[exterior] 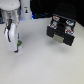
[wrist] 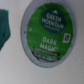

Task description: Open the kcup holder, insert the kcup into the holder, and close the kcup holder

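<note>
Exterior view, read from its left: white arm and gripper (exterior: 13,40) descending near the left edge, fingers pointing down at the pale table (exterior: 40,65); a small green fleck at the fingertips is most likely the kcup (exterior: 18,46), though too small here to confirm. Whether the fingers are spread or closed on the pod cannot be told from either picture. Toward the exterior view's right, well apart from the arm, stands the holder (exterior: 61,29), a black box at the far side of the table with its drawer (exterior: 60,36) apparently pulled forward, front tilted toward the camera; judged as already opened so the pod can go in from above. Wrist view: kcup (wrist: 47,31) fills most of the picture, green foil lid face-on to the lens, white rim showing, lying on the table; a teal object (wrist: 4,27) at one edge, unidentified. The lens looks straight down on the lid, which suggests a top-down approach or grasp. Insertion and closing not yet done.
</note>
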